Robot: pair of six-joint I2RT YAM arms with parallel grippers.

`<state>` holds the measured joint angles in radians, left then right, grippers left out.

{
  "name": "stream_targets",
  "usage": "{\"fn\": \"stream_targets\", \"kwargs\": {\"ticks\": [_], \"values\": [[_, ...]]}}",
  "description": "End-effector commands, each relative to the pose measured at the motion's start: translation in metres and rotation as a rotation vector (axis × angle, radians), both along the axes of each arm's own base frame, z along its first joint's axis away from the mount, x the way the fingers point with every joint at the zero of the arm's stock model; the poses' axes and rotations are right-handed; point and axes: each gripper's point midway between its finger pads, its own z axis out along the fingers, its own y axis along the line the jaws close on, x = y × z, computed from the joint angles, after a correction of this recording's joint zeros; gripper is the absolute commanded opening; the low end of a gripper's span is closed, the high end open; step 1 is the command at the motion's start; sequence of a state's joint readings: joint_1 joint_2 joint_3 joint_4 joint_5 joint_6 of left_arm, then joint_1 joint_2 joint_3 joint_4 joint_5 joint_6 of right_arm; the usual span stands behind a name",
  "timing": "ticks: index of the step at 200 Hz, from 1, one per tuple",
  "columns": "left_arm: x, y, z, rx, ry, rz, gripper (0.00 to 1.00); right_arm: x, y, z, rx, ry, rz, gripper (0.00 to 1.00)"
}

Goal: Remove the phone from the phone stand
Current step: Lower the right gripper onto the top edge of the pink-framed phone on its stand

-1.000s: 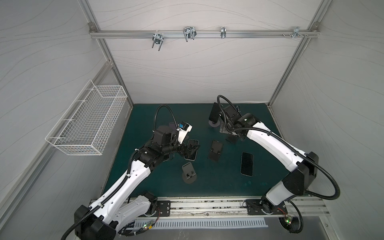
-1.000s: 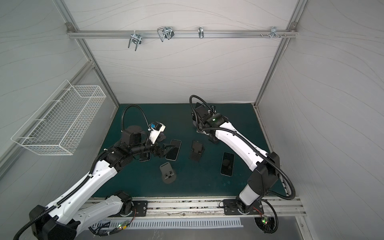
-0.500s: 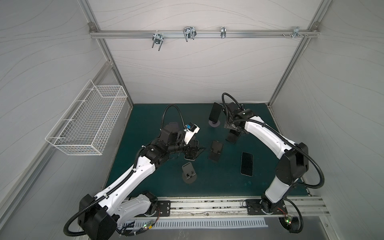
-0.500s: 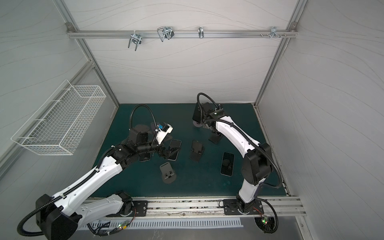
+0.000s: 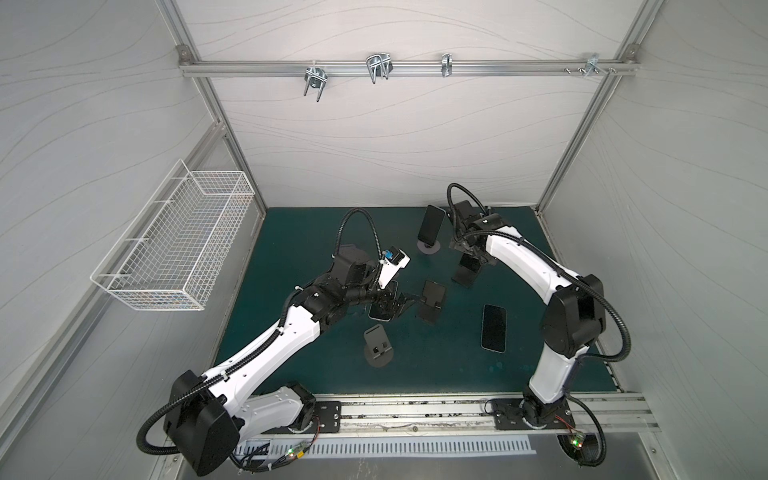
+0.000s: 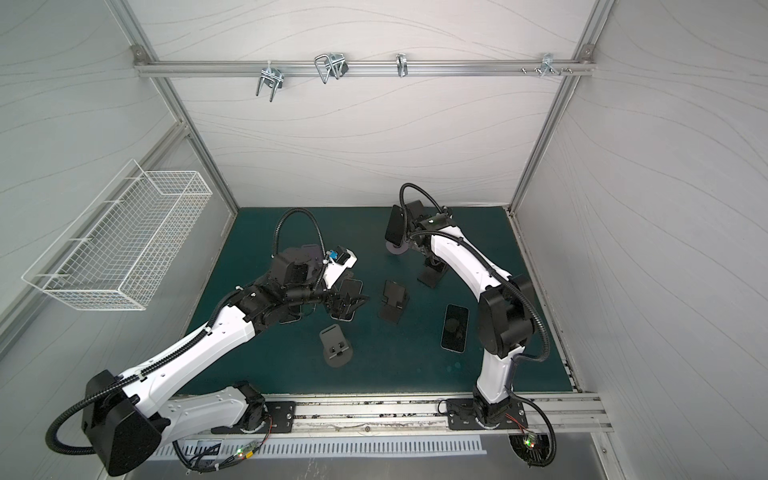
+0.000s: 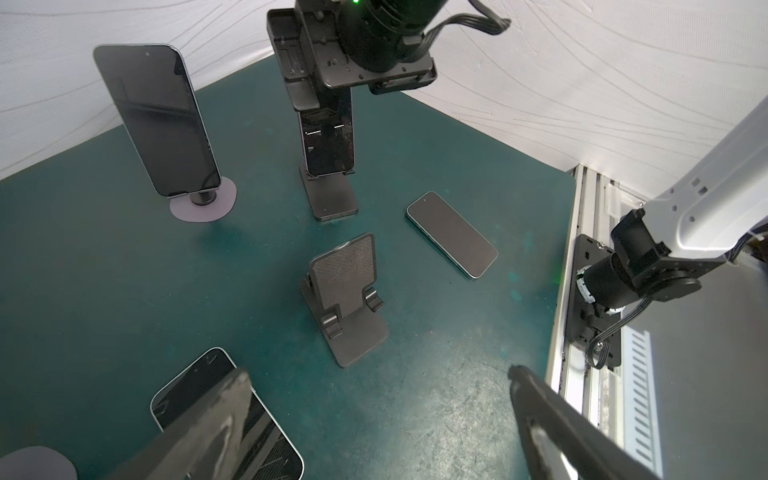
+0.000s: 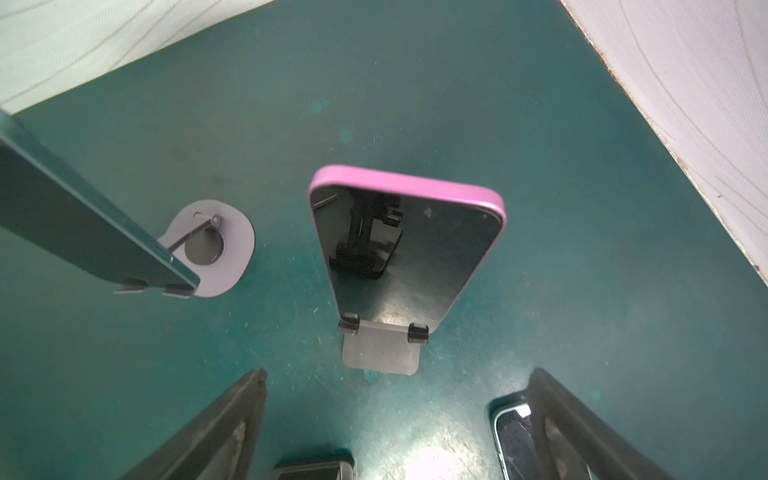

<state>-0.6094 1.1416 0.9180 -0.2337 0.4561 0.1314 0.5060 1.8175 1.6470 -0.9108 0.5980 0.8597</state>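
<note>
Over the green mat (image 5: 291, 232), the right gripper (image 8: 395, 399) hung spread above the pink-edged phone (image 8: 407, 249), which was propped in its folding stand (image 8: 382, 349) near the back wall (image 5: 395, 145). The left gripper (image 7: 374, 395), also spread, hovered over a flat phone (image 7: 232, 424). It looked like the approach; next the jaws needed to straddle the phone's long edges, close, and lift it off the lips (image 8: 417, 332), clear of the second propped phone (image 8: 83, 232) just beside.

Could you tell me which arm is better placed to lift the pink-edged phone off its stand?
Right: the right claw, open, hangs directly over the pink-edged phone on its stand; the left claw, also open, is over a flat phone farther off.
</note>
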Motion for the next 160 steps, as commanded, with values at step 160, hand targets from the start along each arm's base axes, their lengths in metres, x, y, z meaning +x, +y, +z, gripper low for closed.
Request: {"fn": "stream_targets", "kwargs": {"ticks": [160], "values": [[0.003, -0.005, 0.010, 0.047, -0.128, -0.027, 0.98, 0.027, -0.014, -0.004, 0.023, -0.042, -0.129, 0.99]]}}
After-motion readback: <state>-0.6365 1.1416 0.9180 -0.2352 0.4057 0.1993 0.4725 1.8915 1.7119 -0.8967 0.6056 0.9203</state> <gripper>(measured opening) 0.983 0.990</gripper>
